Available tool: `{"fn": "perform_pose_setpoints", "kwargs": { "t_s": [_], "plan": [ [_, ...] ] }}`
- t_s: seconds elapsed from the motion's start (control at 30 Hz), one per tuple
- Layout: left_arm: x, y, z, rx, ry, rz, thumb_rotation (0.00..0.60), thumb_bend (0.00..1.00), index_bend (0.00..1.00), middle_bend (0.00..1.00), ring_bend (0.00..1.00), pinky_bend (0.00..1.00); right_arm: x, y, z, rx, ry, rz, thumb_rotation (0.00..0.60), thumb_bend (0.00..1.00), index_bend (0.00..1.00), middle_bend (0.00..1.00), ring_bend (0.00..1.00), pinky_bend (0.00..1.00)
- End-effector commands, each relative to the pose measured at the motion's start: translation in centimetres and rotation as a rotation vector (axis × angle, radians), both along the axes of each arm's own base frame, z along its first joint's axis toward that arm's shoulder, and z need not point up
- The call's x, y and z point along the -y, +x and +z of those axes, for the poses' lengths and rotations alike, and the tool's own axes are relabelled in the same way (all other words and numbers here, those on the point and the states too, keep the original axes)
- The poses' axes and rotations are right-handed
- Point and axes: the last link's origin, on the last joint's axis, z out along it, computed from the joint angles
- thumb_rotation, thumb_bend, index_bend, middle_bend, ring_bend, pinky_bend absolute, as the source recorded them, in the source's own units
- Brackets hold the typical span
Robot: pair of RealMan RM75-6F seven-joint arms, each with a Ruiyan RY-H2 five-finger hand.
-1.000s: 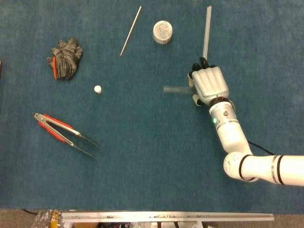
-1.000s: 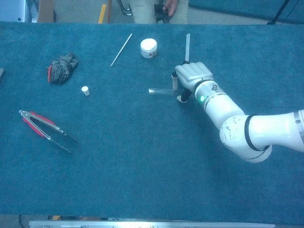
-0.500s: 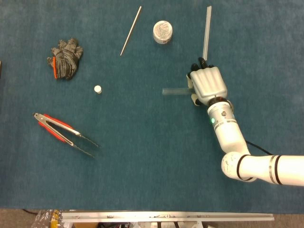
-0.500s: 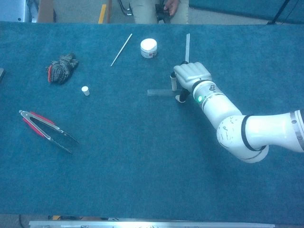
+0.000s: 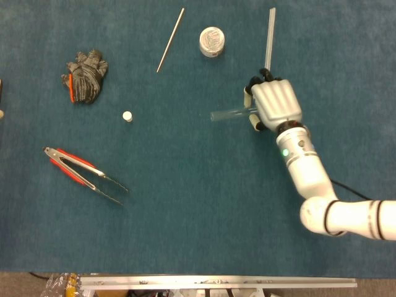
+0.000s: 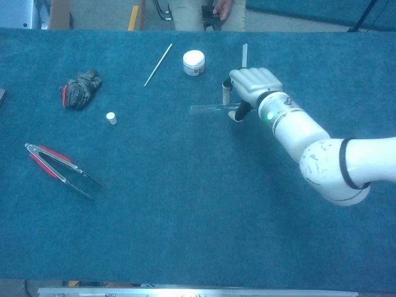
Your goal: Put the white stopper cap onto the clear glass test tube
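Note:
My right hand [image 5: 274,103] [image 6: 250,86] grips one end of the clear glass test tube [image 5: 226,114] [image 6: 209,110]. The tube sticks out to the left of the hand, roughly level and slightly above the blue cloth. The white stopper cap [image 5: 127,116] [image 6: 111,117] stands alone on the cloth far to the left of the tube's free end. A fingertip of my left hand just shows at the left edge of the head view.
A grey-and-orange work glove [image 5: 85,76] lies at the far left. Red-handled tongs [image 5: 83,174] lie near the left front. A thin rod [image 5: 170,39], a white jar [image 5: 211,41] and a clear rod [image 5: 269,40] lie toward the back.
My right hand has lifted and drawn back slightly with the test tube, which now tilts a little off the cloth. The cap has not moved.

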Motion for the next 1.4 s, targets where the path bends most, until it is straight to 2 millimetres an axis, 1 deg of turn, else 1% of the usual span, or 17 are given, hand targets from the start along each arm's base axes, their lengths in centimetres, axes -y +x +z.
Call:
{"fn": "perform_pose_setpoints", "kwargs": {
  "t_s": [0.03, 0.13, 0.33, 0.5, 0.73, 0.83, 1.03, 1.17, 1.4],
  "plan": [
    [-0.7, 0.8, -0.3, 0.032, -0.042, -0.014, 0.600, 0.35, 0.27, 0.19, 0.09, 0.09, 0.2, 0.4, 3.8, 0.092, -0.034, -0.004, 0.600, 0.34, 0.60, 0.30, 0.11, 0.32],
    [-1.5, 1.7, -0.9, 0.046, -0.081, -0.031, 0.600, 0.35, 0.27, 0.19, 0.09, 0.09, 0.2, 0.7, 6.0, 0.132, -0.048, -0.001, 0.600, 0.34, 0.60, 0.30, 0.11, 0.32],
    [-2.9, 4.0, -2.7, 0.123, -0.162, -0.060, 0.600, 0.35, 0.27, 0.19, 0.09, 0.09, 0.1, 1.0, 9.3, 0.173, -0.066, 0.006, 0.600, 0.34, 0.60, 0.30, 0.11, 0.32],
    [-3.9, 5.3, -4.4, 0.156, -0.211, -0.079, 0.600, 0.35, 0.30, 0.20, 0.09, 0.09, -0.1, 0.8, 11.3, 0.176, -0.075, 0.005, 0.600, 0.34, 0.60, 0.30, 0.11, 0.32],
    [-6.0, 6.5, -7.6, 0.157, -0.268, -0.087, 0.600, 0.35, 0.35, 0.20, 0.09, 0.09, -0.5, -0.2, 13.8, 0.181, -0.091, -0.007, 0.600, 0.34, 0.60, 0.30, 0.11, 0.32],
    [-6.9, 6.9, -9.2, 0.145, -0.266, -0.098, 0.600, 0.36, 0.37, 0.20, 0.08, 0.09, -0.7, -0.6, 14.4, 0.179, -0.094, -0.010, 0.600, 0.34, 0.60, 0.30, 0.11, 0.32],
    [-8.2, 7.7, -12.5, 0.127, -0.295, -0.109, 0.600, 0.37, 0.41, 0.19, 0.06, 0.09, -1.0, -1.2, 14.9, 0.172, -0.093, -0.017, 0.600, 0.34, 0.60, 0.30, 0.11, 0.32],
    [-8.9, 8.0, -14.2, 0.064, -0.303, -0.129, 0.600, 0.37, 0.40, 0.18, 0.04, 0.09, -1.0, -1.5, 14.9, 0.169, -0.088, -0.019, 0.600, 0.34, 0.60, 0.30, 0.11, 0.32],
    [-10.1, 8.2, -16.7, -0.010, -0.317, -0.132, 0.600, 0.37, 0.37, 0.17, 0.04, 0.09, -1.0, -2.1, 14.8, 0.162, -0.084, -0.027, 0.600, 0.34, 0.60, 0.30, 0.11, 0.32]
  ]
}}
